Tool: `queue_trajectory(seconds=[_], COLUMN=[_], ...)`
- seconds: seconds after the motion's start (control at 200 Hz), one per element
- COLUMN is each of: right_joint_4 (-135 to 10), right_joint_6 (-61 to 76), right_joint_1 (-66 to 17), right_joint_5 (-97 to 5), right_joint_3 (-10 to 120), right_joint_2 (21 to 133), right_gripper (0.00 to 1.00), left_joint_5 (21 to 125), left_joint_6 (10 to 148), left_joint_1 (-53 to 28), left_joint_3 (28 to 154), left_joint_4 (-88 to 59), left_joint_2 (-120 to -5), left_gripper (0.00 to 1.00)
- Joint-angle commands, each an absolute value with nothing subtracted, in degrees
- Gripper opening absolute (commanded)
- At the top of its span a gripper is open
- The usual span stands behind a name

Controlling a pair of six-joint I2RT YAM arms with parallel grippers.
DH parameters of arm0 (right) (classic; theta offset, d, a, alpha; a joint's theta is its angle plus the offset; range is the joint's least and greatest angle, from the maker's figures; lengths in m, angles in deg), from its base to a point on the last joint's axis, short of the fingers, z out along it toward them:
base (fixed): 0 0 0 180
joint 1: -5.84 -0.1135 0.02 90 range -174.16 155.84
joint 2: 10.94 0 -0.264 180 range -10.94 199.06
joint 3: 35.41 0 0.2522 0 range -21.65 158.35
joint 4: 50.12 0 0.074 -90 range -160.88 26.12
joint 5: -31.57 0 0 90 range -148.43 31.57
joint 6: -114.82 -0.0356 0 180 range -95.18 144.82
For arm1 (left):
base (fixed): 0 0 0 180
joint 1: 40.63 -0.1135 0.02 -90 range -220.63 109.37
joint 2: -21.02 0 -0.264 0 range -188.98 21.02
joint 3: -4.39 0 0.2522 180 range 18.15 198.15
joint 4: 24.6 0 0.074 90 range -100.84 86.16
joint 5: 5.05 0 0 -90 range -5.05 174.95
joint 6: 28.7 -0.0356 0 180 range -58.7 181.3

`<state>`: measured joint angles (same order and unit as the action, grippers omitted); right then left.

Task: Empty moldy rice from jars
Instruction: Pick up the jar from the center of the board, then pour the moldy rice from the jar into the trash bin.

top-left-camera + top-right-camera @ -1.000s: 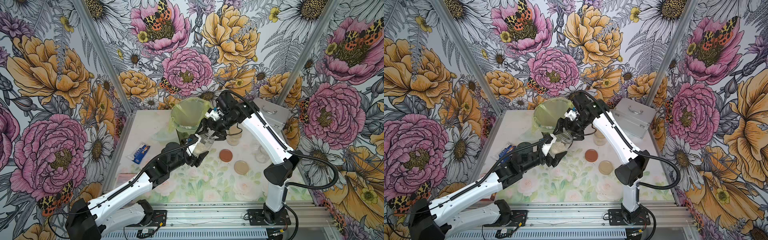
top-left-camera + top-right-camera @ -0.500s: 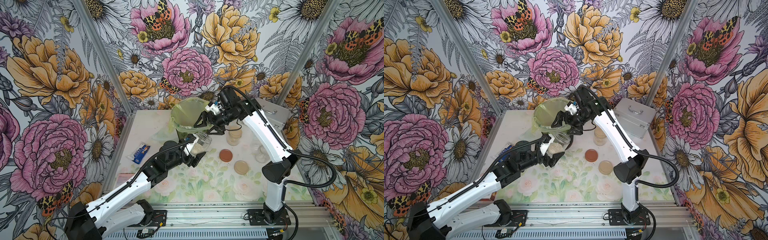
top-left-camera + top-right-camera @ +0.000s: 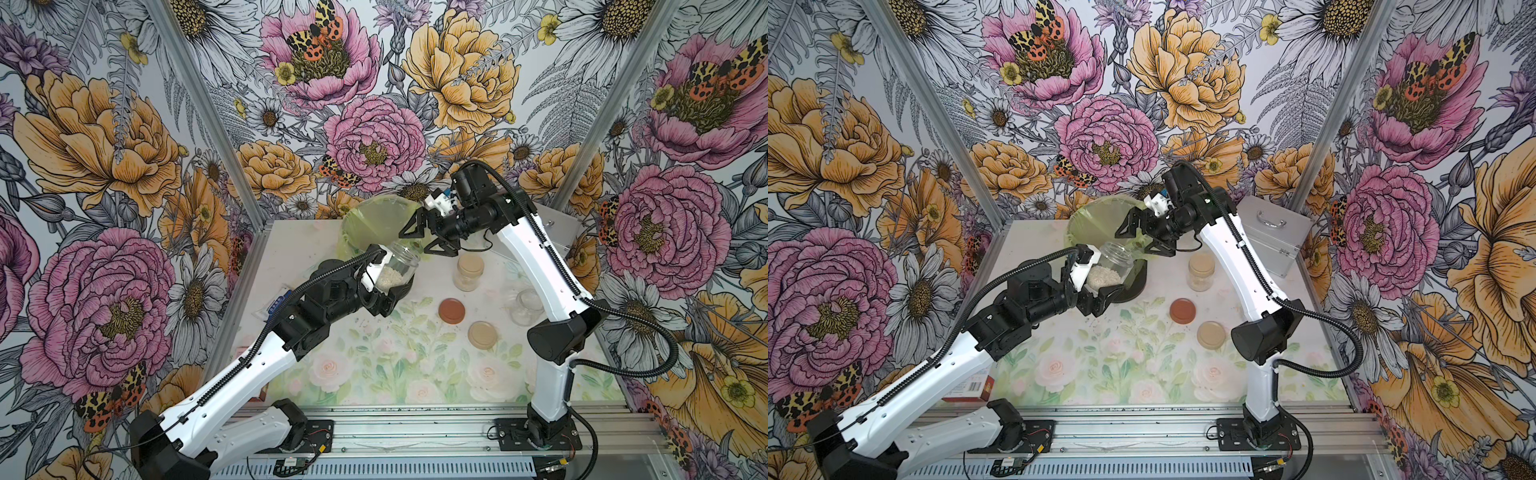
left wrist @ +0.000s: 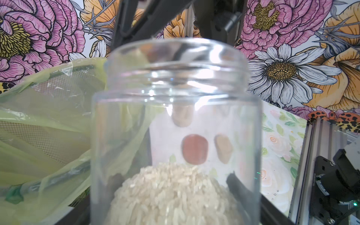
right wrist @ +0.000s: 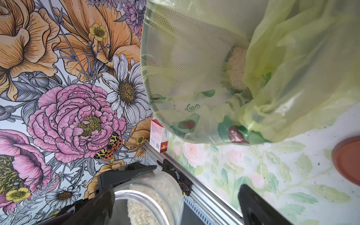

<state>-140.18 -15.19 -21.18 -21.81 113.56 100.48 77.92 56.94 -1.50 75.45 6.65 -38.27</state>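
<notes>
**Top views.** The left gripper (image 3: 388, 286) is seen clamped on an open jar (image 3: 401, 266). The jar is tilted, with its mouth raised toward the far side. Rice (image 3: 390, 276) is banked in its lower part. The bin (image 3: 374, 220) stands just behind the jar, and its base is partly covered by jar and gripper. The right gripper (image 3: 424, 239) is held with jaws wide apart and empty, just right of the jar mouth. To the right on the table (image 3: 374, 365) are noted a capped jar (image 3: 469, 272), a red lid (image 3: 452, 311) and a beige lid (image 3: 482, 334). An empty jar (image 3: 525, 305) is half hidden by the right arm.

**Left wrist.** The jar (image 4: 175, 116) fills the frame and its base is cut off. The rice (image 4: 171, 194) is seen as separate grains. Both lids are seen only distorted through the glass.

**Right wrist.** Grains (image 5: 236, 68) are seen at the bottom of the bin (image 5: 185, 68), partly veiled by bag folds. The jar (image 5: 148, 198) is cut off at the frame edge, as is the red lid (image 5: 348, 159).
</notes>
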Motion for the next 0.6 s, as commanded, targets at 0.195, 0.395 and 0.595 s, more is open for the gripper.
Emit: queue_trajectory(seconds=[0.195, 0.395, 0.595], right_joint_4=[-134.75, -132.38, -128.92], right_joint_6=[-16.98, -17.75, -18.24], right_joint_1=[-19.59, -19.12, -19.12], right_joint_5=[-30.82, -32.21, -33.2], right_joint_3=[111.77, 111.17, 106.04], right_joint_2=[96.03, 95.53, 92.95], right_gripper=[1.0, 1.0, 1.0], left_joint_5=[76.05, 75.79, 73.43], left_joint_6=[63.95, 69.83, 76.81], left_joint_1=[-4.62, -6.38, -8.52], left_joint_3=[86.25, 94.25, 103.44], left_joint_4=[8.57, 15.07, 22.92], left_joint_2=[-41.37, -45.59, -51.1], left_gripper=[0.0, 0.0, 0.0])
